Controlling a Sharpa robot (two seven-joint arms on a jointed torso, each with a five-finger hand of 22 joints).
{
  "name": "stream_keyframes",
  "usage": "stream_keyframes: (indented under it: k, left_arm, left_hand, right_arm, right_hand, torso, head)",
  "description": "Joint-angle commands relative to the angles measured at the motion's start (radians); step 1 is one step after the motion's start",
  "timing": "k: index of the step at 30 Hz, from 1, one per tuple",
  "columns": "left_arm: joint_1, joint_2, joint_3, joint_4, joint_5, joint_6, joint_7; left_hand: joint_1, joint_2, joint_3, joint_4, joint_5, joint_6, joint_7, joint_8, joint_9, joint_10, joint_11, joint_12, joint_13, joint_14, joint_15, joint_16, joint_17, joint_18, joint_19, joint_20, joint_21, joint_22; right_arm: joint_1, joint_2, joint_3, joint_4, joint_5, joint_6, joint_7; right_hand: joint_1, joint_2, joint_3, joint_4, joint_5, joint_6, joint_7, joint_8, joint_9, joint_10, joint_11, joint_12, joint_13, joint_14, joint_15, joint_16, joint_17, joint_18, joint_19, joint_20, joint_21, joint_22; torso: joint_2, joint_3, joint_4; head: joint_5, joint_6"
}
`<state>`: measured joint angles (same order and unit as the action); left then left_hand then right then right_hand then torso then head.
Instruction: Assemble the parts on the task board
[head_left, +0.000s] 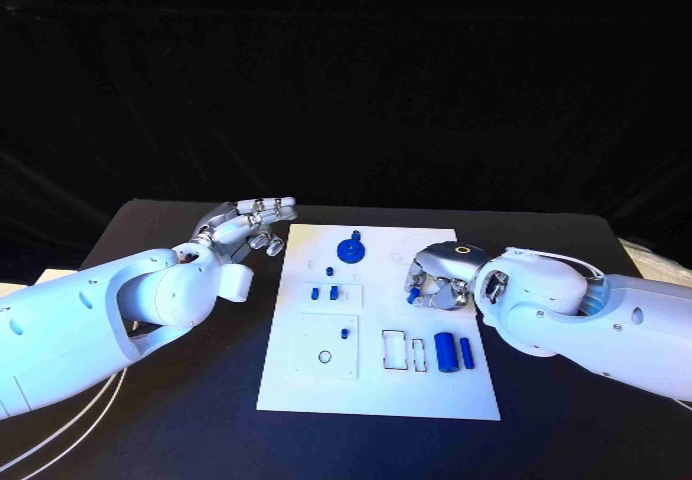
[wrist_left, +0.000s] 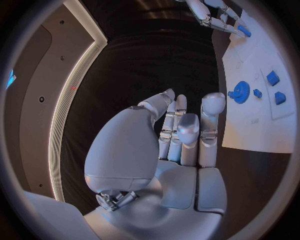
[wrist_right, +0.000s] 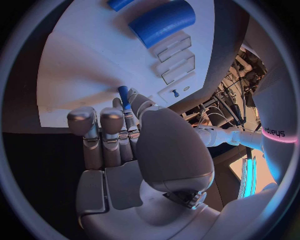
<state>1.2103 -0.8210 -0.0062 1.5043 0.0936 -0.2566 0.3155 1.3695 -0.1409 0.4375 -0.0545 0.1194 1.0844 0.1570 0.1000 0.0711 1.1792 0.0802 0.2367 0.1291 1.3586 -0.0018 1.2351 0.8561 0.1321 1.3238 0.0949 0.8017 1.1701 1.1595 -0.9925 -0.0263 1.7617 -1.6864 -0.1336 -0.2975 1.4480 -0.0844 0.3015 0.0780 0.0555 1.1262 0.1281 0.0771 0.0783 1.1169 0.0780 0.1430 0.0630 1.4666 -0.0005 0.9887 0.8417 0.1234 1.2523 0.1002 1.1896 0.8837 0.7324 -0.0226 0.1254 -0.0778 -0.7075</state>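
Right hand (head_left: 437, 283) sits over the right side of the task board (head_left: 378, 395), fingers curled together and pinching a small blue peg (head_left: 413, 296); in the right wrist view the peg (wrist_right: 123, 95) stands out past the fingertips (wrist_right: 130, 107), its long axis running on from the fingers toward the board surface. In the head view the peg tip points toward about 8 o'clock from the palm, down and inward over the board's middle. Outward from there: the two small blue pieces (head_left: 325, 294) standing in the board lie at roughly 9 o'clock from the peg, near but apart; the blue gear (head_left: 351, 248) sits at about 10 to 11 o'clock, farther up the board; the large blue cylinder (head_left: 446, 352) and the slim blue bar (head_left: 466, 351) beside it lie at about 5 o'clock, toward the near edge. Which hole the peg is meant for cannot be told. Left hand (head_left: 248, 226) hovers off the board's left edge over the desk (head_left: 173, 405) near the far corner, fingers close together and partly curled, holding nothing; the gear (wrist_left: 241, 92) is the nearest part to it. Judgement: the right hand is the working one, being both loaded and closer to the open slots; the coming insertion likely turns on tipping the peg's axis upright over its seat.
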Motion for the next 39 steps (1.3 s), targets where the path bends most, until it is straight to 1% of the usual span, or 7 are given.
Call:
stream_keyframes:
  k: [1, 8, 16, 20, 29, 35, 39]
  left_arm:
    - [0.000, 0.001, 0.001, 0.001, -0.003, 0.020, 0.003]
    - [0.000, 0.002, 0.001, 0.001, -0.003, 0.020, 0.003]
    - [0.000, 0.001, 0.001, 0.000, -0.003, 0.020, 0.002]
    - [0.000, 0.001, 0.001, -0.001, -0.003, 0.020, 0.002]
    - [-0.001, 0.001, 0.000, 0.001, -0.003, 0.021, 0.000]
    - [-0.002, 0.003, 0.000, 0.001, -0.003, 0.023, 0.000]
    - [-0.003, 0.005, 0.000, 0.000, -0.003, 0.024, 0.000]
  left_hand:
    - [-0.006, 0.001, -0.008, -0.001, -0.001, -0.005, 0.003, 0.003, -0.001, -0.006, 0.001, 0.005, 0.001, -0.003, 0.000, -0.003, 0.001, 0.012, -0.002, 0.003, -0.003, -0.001]
    - [-0.006, 0.001, -0.008, -0.001, -0.001, -0.005, 0.003, 0.003, -0.001, -0.006, 0.001, 0.005, 0.001, -0.003, 0.000, -0.003, 0.001, 0.012, -0.002, 0.003, -0.003, -0.001]
    - [-0.004, 0.003, -0.008, -0.001, -0.001, -0.005, 0.002, 0.003, -0.001, -0.007, 0.000, 0.007, 0.002, -0.003, 0.000, -0.003, 0.001, 0.012, -0.002, 0.003, -0.004, -0.001]
    - [-0.004, 0.003, -0.008, -0.001, -0.001, -0.005, 0.002, 0.003, -0.001, -0.007, 0.000, 0.007, 0.002, -0.003, 0.000, -0.003, 0.001, 0.012, -0.002, 0.003, -0.004, -0.001]
    - [-0.002, 0.004, -0.008, -0.002, 0.000, -0.005, 0.002, 0.003, -0.001, -0.007, 0.000, 0.007, 0.002, -0.003, 0.000, -0.003, 0.001, 0.012, -0.002, 0.003, -0.004, -0.001]
    - [-0.002, 0.004, -0.008, -0.002, 0.000, -0.005, 0.002, 0.003, -0.001, -0.007, 0.000, 0.007, 0.002, -0.003, 0.000, -0.003, 0.001, 0.012, -0.002, 0.003, -0.004, -0.001]
    - [-0.002, 0.004, -0.008, -0.002, 0.000, -0.005, 0.002, 0.003, -0.001, -0.007, 0.000, 0.007, 0.002, -0.003, 0.000, -0.003, 0.001, 0.012, -0.002, 0.003, -0.004, -0.001]
  right_arm:
    - [-0.003, 0.004, 0.000, -0.001, -0.028, 0.026, -0.008]
    - [-0.005, 0.008, 0.000, -0.003, -0.044, -0.007, -0.018]
    - [-0.007, -0.003, 0.001, 0.016, -0.064, -0.125, -0.029]
    - [-0.002, -0.024, 0.004, 0.047, -0.029, -0.156, -0.021]
    - [0.026, -0.047, 0.009, 0.143, 0.112, -0.164, 0.020]
    - [0.010, 0.007, 0.007, 0.169, 0.112, -0.154, 0.047]
    - [-0.013, 0.063, 0.007, 0.165, 0.087, -0.148, 0.068]
  right_hand:
    - [0.007, 0.008, 0.014, -0.001, -0.006, 0.019, -0.003, 0.010, 0.003, 0.021, -0.005, 0.008, 0.000, 0.004, -0.010, 0.015, 0.014, 0.006, 0.014, 0.000, 0.011, 0.016]
    - [0.011, 0.025, 0.045, -0.004, -0.007, 0.060, -0.016, 0.026, 0.012, 0.078, -0.022, 0.015, 0.004, 0.016, -0.024, 0.063, 0.065, -0.005, 0.046, -0.014, 0.049, 0.076]
    - [0.013, 0.028, 0.067, -0.011, -0.007, 0.072, -0.019, 0.030, 0.017, 0.102, -0.028, 0.006, 0.003, 0.026, -0.031, 0.103, 0.108, -0.013, 0.069, -0.022, 0.079, 0.123]
    - [0.015, 0.026, 0.075, -0.016, -0.007, 0.071, -0.017, 0.029, 0.018, 0.105, -0.028, 0.000, 0.002, 0.026, -0.031, 0.108, 0.111, -0.014, 0.070, -0.024, 0.082, 0.126]
    - [0.016, 0.021, 0.091, -0.026, -0.007, 0.064, -0.011, 0.024, 0.018, 0.104, -0.024, -0.014, 0.001, 0.024, -0.028, 0.113, 0.113, -0.014, 0.068, -0.024, 0.085, 0.127]
    - [0.017, 0.020, 0.102, -0.032, -0.005, 0.058, -0.007, 0.019, 0.018, 0.102, -0.020, -0.023, 0.002, 0.022, -0.026, 0.115, 0.114, -0.014, 0.065, -0.022, 0.085, 0.126]
    - [0.017, 0.019, 0.108, -0.036, -0.005, 0.056, -0.005, 0.017, 0.018, 0.101, -0.019, -0.027, 0.002, 0.021, -0.024, 0.116, 0.113, -0.013, 0.064, -0.022, 0.085, 0.124]
  torso:
    - [0.000, -0.0001, -0.0014]
    - [0.000, -0.0001, -0.0011]
    - [-0.001, 0.0003, -0.0002]
    - [-0.002, -0.0001, -0.0004]
    - [0.000, 0.0000, -0.0010]
    - [-0.001, 0.0003, -0.0042]
    - [-0.001, 0.0002, -0.0019]
  head:
    - [-0.001, -0.001]
    - [-0.003, -0.005]
    - [-0.004, -0.008]
    - [-0.004, -0.007]
    - [0.006, -0.008]
    - [0.021, -0.011]
    - [0.028, -0.017]
